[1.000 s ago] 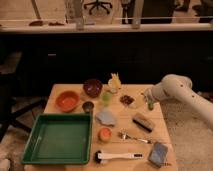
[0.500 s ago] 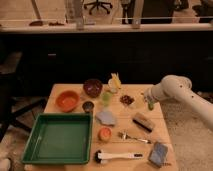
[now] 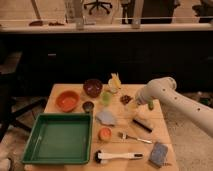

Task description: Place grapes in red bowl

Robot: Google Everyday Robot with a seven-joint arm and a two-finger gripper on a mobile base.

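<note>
The grapes (image 3: pixel 125 99) lie as a small dark red-purple cluster on the wooden table (image 3: pixel 159 125), right of centre near the back. The red bowl (image 3: pixel 67 100) stands at the table's left, bright orange-red and empty. My gripper (image 3: pixel 135 104) hangs at the end of the white arm (image 3: pixel 175 100), which reaches in from the right. It sits just right of the grapes and slightly above the table.
A darker maroon bowl (image 3: pixel 92 87) stands behind the red bowl. A green tray (image 3: pixel 57 138) fills the front left. Also on the table: a small dark cup (image 3: pixel 88 106), green pepper (image 3: pixel 106 97), yellow item (image 3: pixel 115 81), grey cloth (image 3: pixel 106 117), orange cup (image 3: pixel 105 134), fork (image 3: pixel 135 137), white brush (image 3: pixel 119 156), sponge (image 3: pixel 159 153).
</note>
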